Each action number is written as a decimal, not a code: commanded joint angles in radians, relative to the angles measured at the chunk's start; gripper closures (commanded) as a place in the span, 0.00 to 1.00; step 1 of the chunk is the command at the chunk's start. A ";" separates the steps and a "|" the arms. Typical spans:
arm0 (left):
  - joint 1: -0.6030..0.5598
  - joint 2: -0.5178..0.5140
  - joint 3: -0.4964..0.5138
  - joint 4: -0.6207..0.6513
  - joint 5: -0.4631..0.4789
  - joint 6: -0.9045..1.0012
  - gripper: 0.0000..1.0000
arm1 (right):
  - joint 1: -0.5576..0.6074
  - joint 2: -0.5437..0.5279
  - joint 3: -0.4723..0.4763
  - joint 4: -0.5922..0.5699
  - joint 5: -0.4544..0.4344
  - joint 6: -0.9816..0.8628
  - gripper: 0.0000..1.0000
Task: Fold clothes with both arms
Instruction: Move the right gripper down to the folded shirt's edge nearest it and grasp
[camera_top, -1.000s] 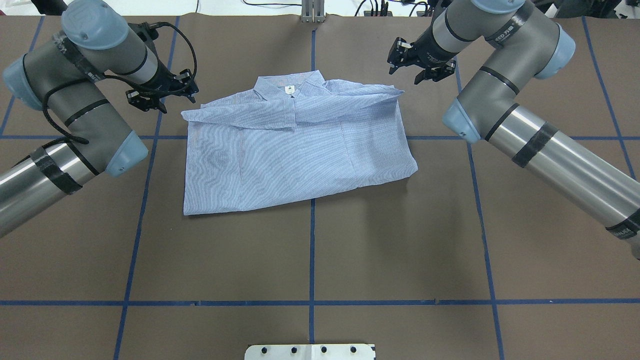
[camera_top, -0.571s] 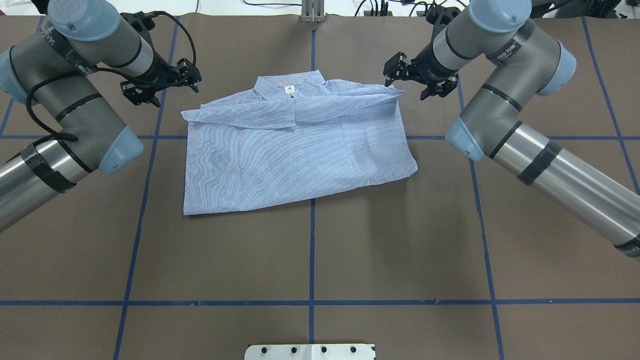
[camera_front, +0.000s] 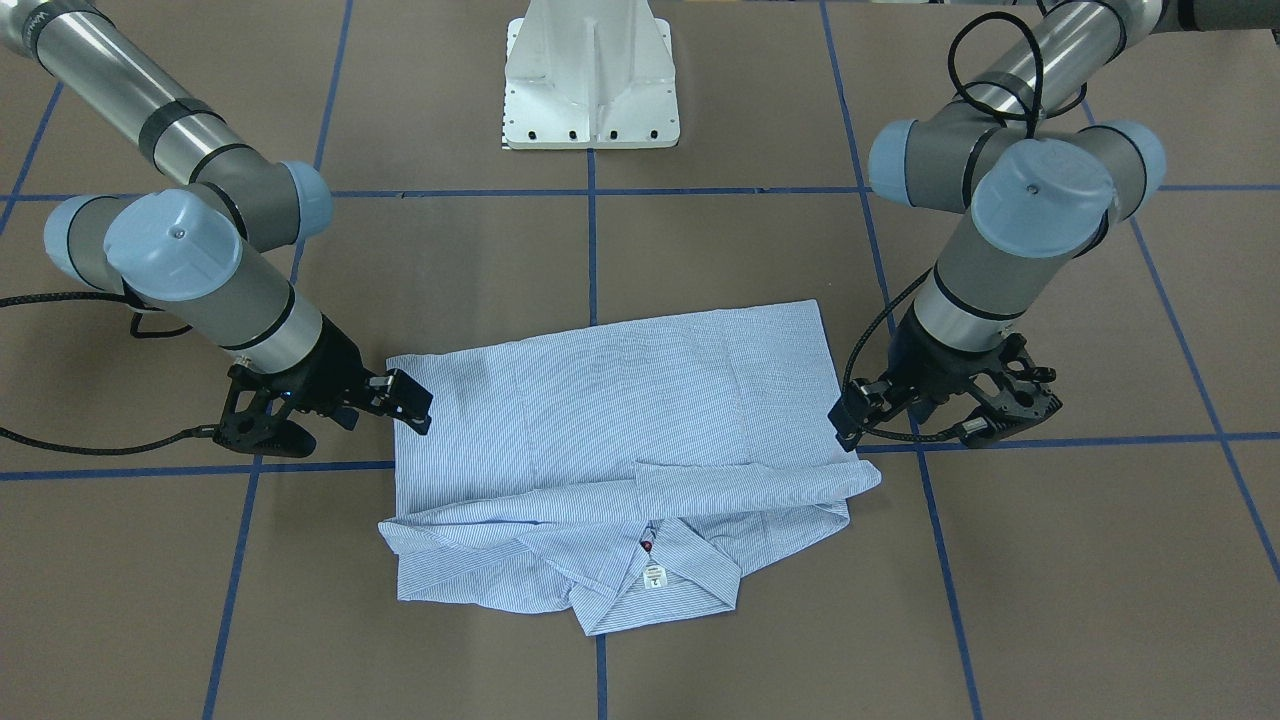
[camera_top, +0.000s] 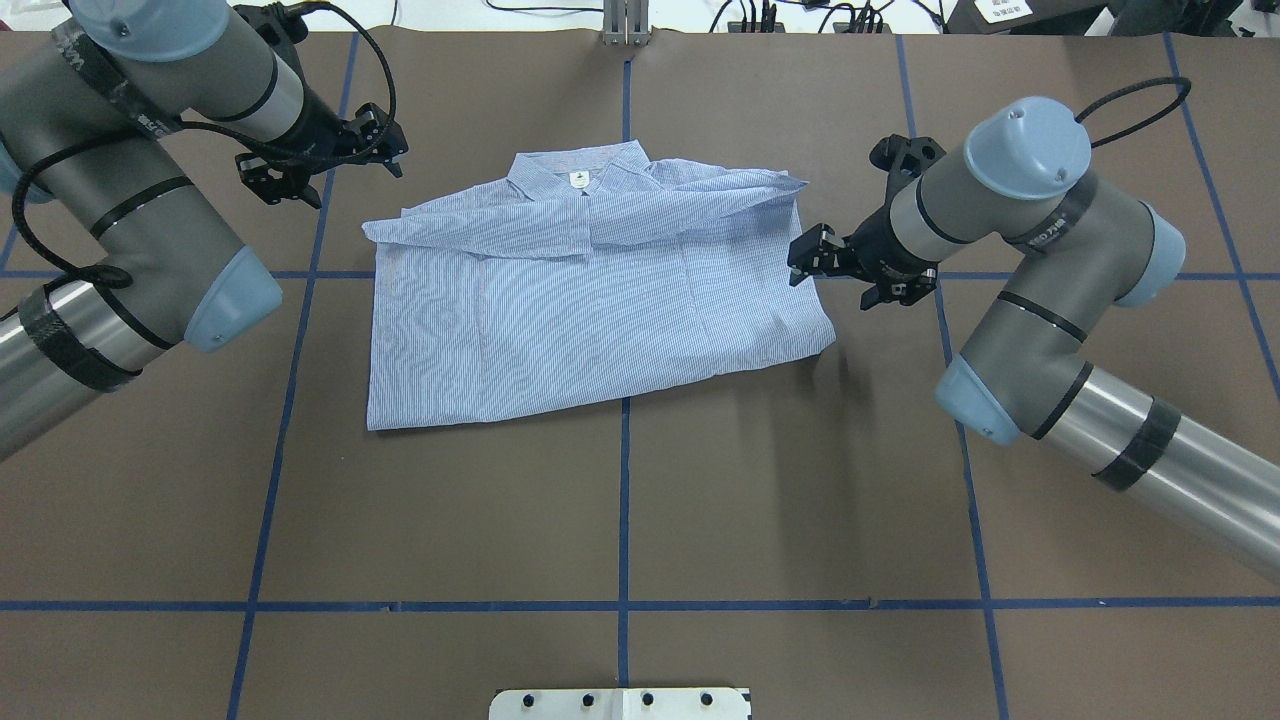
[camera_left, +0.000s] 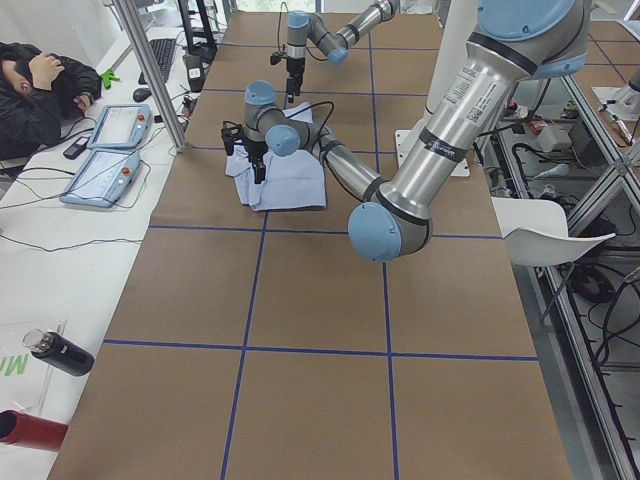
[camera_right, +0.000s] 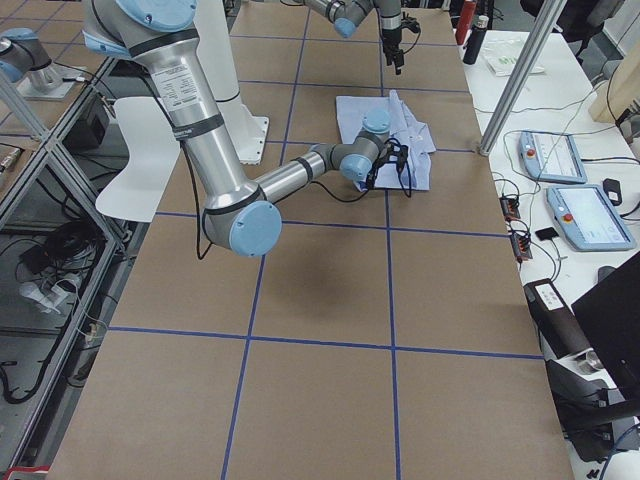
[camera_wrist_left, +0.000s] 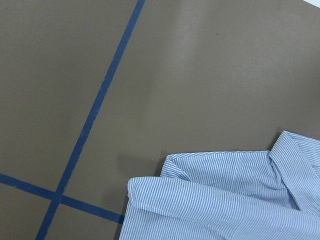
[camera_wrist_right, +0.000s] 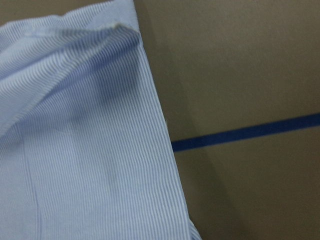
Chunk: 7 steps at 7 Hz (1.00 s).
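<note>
Apparently the shirt (camera_top: 590, 310) is laid flat on the bench (camera_top: 620, 520) so that both side edges can be reached at once. It is flanked by the two arms, one on each side. The left end effector (camera_top: 325, 160) is held with its fingers spread wide and empty, near the shirt's shoulder corner at the collar end but apart from the cloth. The right end effector (camera_top: 848, 275) is likewise spread wide and empty. It is set just beside the shirt's opposite side edge, about midway along it; contact cannot be made out. This open, flanking stance is judged to be a preparation for pinching the edges for a further fold.

The shirt is light blue with fine white stripes. Its sleeves (camera_top: 480, 225) are seen folded in across the chest, leaving a roughly rectangular body. The collar (camera_top: 580, 165) with its white label (camera_top: 577, 180) lies at the end turned away from the white base (camera_front: 592, 75), which stands well apart beyond the hem.
</note>
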 joint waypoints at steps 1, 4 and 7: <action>0.000 0.000 -0.004 0.003 0.002 -0.002 0.01 | -0.040 -0.029 0.014 -0.002 -0.002 0.004 0.00; 0.000 0.002 -0.004 0.003 0.006 -0.002 0.01 | -0.063 -0.026 0.012 -0.002 0.001 0.004 0.04; -0.003 0.003 -0.004 0.003 0.006 -0.004 0.01 | -0.060 -0.028 0.031 -0.002 0.017 0.018 1.00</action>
